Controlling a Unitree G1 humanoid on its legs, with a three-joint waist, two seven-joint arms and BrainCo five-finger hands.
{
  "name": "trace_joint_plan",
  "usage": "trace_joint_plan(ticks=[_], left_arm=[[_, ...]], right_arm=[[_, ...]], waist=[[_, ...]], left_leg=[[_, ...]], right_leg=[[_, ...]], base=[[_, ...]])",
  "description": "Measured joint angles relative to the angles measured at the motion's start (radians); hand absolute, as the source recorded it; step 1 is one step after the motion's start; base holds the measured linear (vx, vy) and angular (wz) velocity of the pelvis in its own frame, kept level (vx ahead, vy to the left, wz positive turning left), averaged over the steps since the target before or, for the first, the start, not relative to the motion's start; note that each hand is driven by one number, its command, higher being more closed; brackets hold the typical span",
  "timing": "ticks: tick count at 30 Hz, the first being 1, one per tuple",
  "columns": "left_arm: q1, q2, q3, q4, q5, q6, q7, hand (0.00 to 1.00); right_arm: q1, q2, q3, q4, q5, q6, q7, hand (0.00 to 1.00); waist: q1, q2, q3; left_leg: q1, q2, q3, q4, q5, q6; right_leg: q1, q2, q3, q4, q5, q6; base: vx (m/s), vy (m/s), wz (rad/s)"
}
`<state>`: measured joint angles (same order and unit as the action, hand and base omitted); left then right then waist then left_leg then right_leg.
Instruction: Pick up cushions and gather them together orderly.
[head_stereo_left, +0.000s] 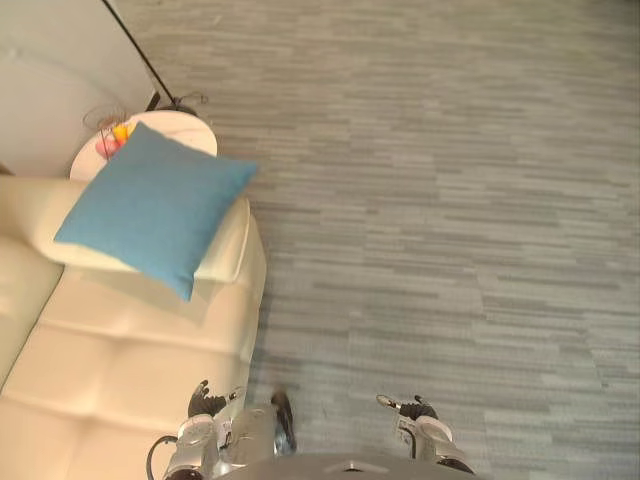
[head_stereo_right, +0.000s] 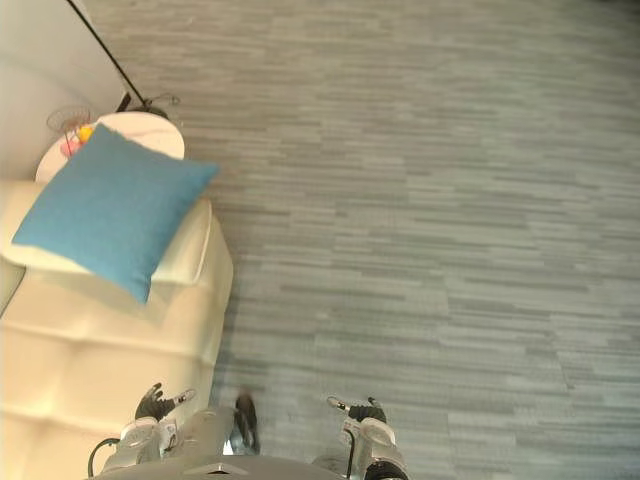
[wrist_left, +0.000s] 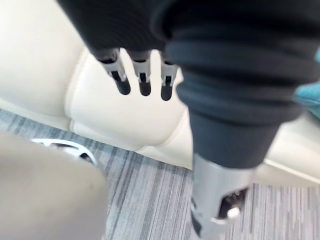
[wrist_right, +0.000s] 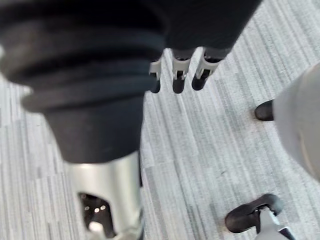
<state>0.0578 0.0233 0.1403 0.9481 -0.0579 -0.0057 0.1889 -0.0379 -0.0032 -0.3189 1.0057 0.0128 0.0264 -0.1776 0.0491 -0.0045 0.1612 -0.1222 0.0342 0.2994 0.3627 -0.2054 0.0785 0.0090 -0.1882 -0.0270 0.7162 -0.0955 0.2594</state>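
1. Left eye view: the blue cushion (head_stereo_left: 150, 205) lies tilted on the arm of the cream sofa (head_stereo_left: 130, 350), well ahead of both hands.
2. Left hand (head_stereo_left: 205, 402) hangs low over the seat's edge, fingers loose and empty. I judge it best to step closer before reaching.
3. Right hand (head_stereo_left: 412, 408) hangs over the carpet (head_stereo_left: 450, 200), fingers loose and empty. Bring it across to steady the cushion's far corner.

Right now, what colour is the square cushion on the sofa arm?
Blue. The square fabric cushion shows best in the left eye view.
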Motion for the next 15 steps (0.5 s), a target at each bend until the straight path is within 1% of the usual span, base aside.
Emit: trace_joint_plan(ticks=[1,2,3,4,5,6,7,8,9,10,11,12,13,14,15], left_arm=[[-0.004,0.013,-0.012,0.009,-0.001,0.004,0.001,0.00],[-0.004,0.019,-0.019,0.018,0.000,0.010,0.002,0.00],[-0.002,0.018,-0.026,0.029,0.000,0.013,0.003,0.00],[0.000,0.019,-0.026,0.029,0.000,0.013,0.004,0.00],[-0.002,0.018,-0.026,0.039,0.000,0.014,0.004,0.00],[-0.005,0.016,-0.026,0.047,0.000,0.016,0.003,0.00],[-0.005,0.014,-0.025,0.047,0.000,0.017,0.003,0.00],[-0.007,0.012,-0.023,0.047,0.001,0.018,0.003,0.00],[-0.008,0.011,-0.021,0.046,0.001,0.019,0.002,0.00],[-0.008,0.006,0.002,0.044,0.001,0.020,0.002,0.00],[-0.008,0.003,0.014,0.045,0.002,0.021,0.002,0.00],[-0.007,-0.002,0.032,0.049,0.002,0.021,0.003,0.00],[-0.003,-0.035,0.056,0.046,0.003,0.021,0.001,0.00],[-0.004,-0.047,0.069,0.042,0.003,0.021,0.002,0.00],[-0.001,-0.062,0.093,0.043,0.003,0.021,0.002,0.00]], right_arm=[[0.005,0.005,0.001,-0.005,-0.007,0.000,0.004,0.00],[0.007,-0.001,0.003,-0.007,-0.018,-0.001,0.004,0.00],[0.017,-0.013,0.004,-0.005,-0.019,-0.001,0.004,0.00],[0.020,-0.014,0.004,-0.006,-0.019,-0.001,0.004,0.00],[0.023,-0.018,0.006,-0.007,-0.019,-0.001,0.004,0.00],[0.021,-0.020,0.005,-0.008,-0.018,-0.002,0.006,0.00],[0.020,-0.022,0.004,-0.009,-0.018,-0.002,0.006,0.00],[0.014,-0.022,0.000,-0.010,-0.017,-0.004,0.008,0.00],[0.014,-0.022,0.000,-0.011,-0.016,-0.004,0.008,0.00],[0.015,-0.019,-0.003,-0.015,-0.011,-0.003,0.015,0.00],[0.019,-0.019,-0.006,-0.017,-0.010,-0.003,0.018,0.00],[0.021,-0.020,-0.014,-0.016,-0.008,-0.003,0.022,0.00],[0.019,-0.035,-0.027,-0.020,-0.011,-0.001,0.022,0.00],[0.019,-0.034,-0.033,-0.029,-0.008,-0.002,0.022,0.00],[0.022,-0.031,-0.037,-0.043,-0.008,-0.002,0.023,0.00]], waist=[[-0.008,-0.011,0.003],[-0.016,-0.010,0.009],[-0.017,-0.002,0.016],[-0.019,-0.001,0.016],[-0.023,-0.002,0.017],[-0.029,-0.002,0.017],[-0.034,-0.001,0.017],[-0.046,0.002,0.019],[-0.048,0.000,0.019],[-0.049,-0.005,0.024],[-0.050,-0.005,0.025],[-0.049,0.001,0.027],[-0.034,0.043,0.026],[-0.031,0.053,0.026],[-0.031,0.049,0.030]], left_leg=[[0.048,-0.011,-0.011,-0.018,-0.010,0.002],[0.112,-0.025,-0.029,-0.054,-0.014,0.004],[0.219,-0.029,-0.049,-0.130,-0.014,0.005],[0.247,-0.029,-0.056,-0.152,-0.014,0.004],[0.297,-0.026,-0.078,-0.187,-0.014,0.004],[0.310,-0.022,-0.097,-0.199,-0.014,0.003],[0.315,-0.019,-0.113,-0.205,-0.016,0.000],[0.319,-0.008,-0.160,-0.211,-0.037,-0.031],[0.321,-0.004,-0.176,-0.211,-0.048,-0.041],[0.335,0.000,-0.223,-0.207,-0.079,-0.067],[0.341,0.002,-0.245,-0.205,-0.091,-0.077],[0.361,0.020,-0.286,-0.206,-0.115,-0.096],[0.367,0.047,-0.310,-0.192,-0.117,-0.096],[0.366,0.050,-0.322,-0.176,-0.114,-0.100],[0.363,0.055,-0.340,-0.147,-0.109,-0.109]], right_leg=[[-0.060,-0.008,0.002,0.166,-0.002,0.001],[-0.102,-0.023,-0.041,0.274,-0.032,-0.043],[-0.132,-0.021,-0.105,0.303,-0.100,-0.134],[-0.146,-0.017,-0.128,0.285,-0.121,-0.146],[-0.194,-0.002,-0.172,0.187,-0.163,-0.170],[-0.229,0.021,-0.170,0.073,-0.172,-0.180],[-0.246,0.038,-0.158,-0.008,-0.169,-0.181],[-0.283,0.090,-0.084,-0.215,-0.119,-0.180],[-0.292,0.105,-0.044,-0.285,-0.085,-0.179],[-0.285,0.127,0.066,-0.457,0.035,-0.162],[-0.274,0.129,0.086,-0.476,0.094,-0.149],[-0.241,0.154,0.096,-0.468,0.143,-0.160],[-0.253,0.176,0.072,-0.387,0.063,-0.173],[-0.260,0.173,0.059,-0.345,0.033,-0.185],[-0.260,0.163,0.029,-0.290,-0.015,-0.196]], base=[[0.45,0.090,0.35],[0.51,0.051,0.49],[0.41,0.021,0.46],[0.53,-0.028,0.52],[0.35,-0.064,0.49],[0.34,-0.091,0.56],[0.31,-0.168,0.78],[0.32,-0.190,0.75],[0.41,-0.277,1.06],[0.29,-0.234,0.83],[0.39,-0.336,1.04],[0.39,-0.320,0.84],[0.39,-0.300,0.75],[0.35,-0.258,0.63],[0.38,-0.282,0.81]])
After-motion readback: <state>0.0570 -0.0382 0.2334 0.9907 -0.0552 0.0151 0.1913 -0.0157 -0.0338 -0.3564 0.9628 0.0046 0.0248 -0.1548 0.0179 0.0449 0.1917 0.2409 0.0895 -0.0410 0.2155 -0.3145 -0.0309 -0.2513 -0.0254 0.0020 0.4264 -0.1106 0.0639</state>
